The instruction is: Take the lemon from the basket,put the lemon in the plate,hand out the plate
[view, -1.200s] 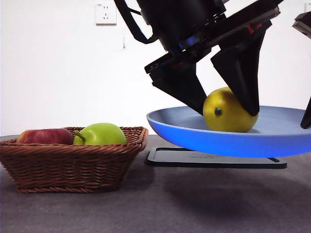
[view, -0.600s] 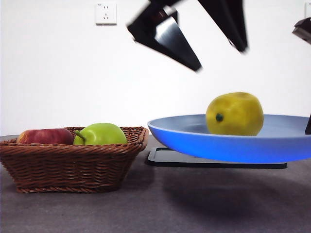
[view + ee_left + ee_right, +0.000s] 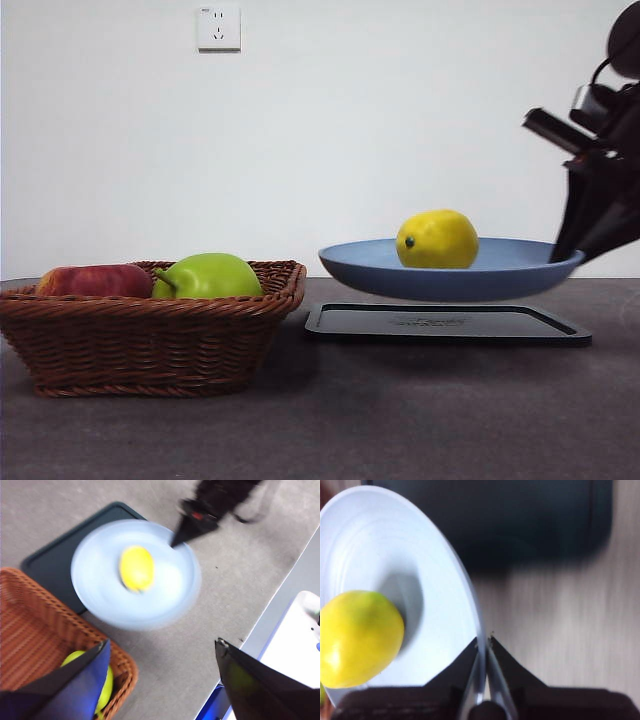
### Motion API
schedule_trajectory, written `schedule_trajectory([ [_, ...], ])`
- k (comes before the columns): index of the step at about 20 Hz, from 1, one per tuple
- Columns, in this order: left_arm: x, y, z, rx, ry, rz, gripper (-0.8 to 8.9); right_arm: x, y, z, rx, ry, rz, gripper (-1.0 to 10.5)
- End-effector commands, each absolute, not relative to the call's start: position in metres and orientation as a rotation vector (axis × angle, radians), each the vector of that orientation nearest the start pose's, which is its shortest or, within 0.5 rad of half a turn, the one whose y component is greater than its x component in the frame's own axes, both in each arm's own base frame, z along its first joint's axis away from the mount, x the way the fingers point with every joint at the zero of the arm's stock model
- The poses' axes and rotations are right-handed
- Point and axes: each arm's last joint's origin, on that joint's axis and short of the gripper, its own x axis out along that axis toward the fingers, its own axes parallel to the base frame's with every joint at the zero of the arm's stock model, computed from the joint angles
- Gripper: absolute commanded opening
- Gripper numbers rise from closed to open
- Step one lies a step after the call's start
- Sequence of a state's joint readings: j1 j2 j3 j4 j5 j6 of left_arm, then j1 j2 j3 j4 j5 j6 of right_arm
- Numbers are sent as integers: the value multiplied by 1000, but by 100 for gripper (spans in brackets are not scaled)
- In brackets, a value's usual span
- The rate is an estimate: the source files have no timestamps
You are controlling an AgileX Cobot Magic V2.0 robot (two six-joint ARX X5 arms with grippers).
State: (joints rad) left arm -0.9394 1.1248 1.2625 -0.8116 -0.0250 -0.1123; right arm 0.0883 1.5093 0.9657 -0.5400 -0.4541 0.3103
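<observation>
Pinching the plate (image 3: pixel 450 272) rim at right of frame, the right gripper (image 3: pixel 484 641) holds it aloft; the loose lemon (image 3: pixel 437 239) can roll, so keep level. The left gripper (image 3: pixel 162 652) hangs wide open, empty.

Bright yellow oval lemon (image 3: pixel 437 239) with a dark end dot, matte blue-grey round plate (image 3: pixel 455 277), brown woven wicker basket (image 3: pixel 150 325), glossy green pear-like fruit (image 3: pixel 207 276), red apple (image 3: pixel 93 281), flat black rectangular tray (image 3: pixel 447 324), grey counter (image 3: pixel 400 420)

Lemon (image 3: pixel 136 568) on plate (image 3: pixel 100 600), basket (image 3: pixel 35 630) nearby
</observation>
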Motion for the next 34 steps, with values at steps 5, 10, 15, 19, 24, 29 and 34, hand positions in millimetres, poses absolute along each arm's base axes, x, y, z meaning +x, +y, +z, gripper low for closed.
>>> schedule_trajectory([
  [5, 120, -164, 382, 230, 653, -822, 363, 365, 32, 195, 497, 1117, 300, 3],
  [10, 120, -164, 382, 216, 663, -816, 363, 386, 26, 172, 516, 1160, 272, 3],
  [15, 121, -164, 382, 221, 653, -789, 363, 387, 25, 167, 466, 1161, 270, 29],
  [19, 121, -164, 383, 225, 644, -770, 363, 388, 25, 167, 449, 1152, 266, 246],
  [24, 124, -163, 383, 240, 614, -709, 362, 385, 22, 181, 424, 1116, 266, 259],
  [29, 133, -164, 385, 317, 538, -626, 333, 355, 24, 243, 301, 1014, 344, 215],
  [34, 151, -154, 385, 364, 511, -560, 104, 302, 46, 314, 165, 860, 472, 73],
])
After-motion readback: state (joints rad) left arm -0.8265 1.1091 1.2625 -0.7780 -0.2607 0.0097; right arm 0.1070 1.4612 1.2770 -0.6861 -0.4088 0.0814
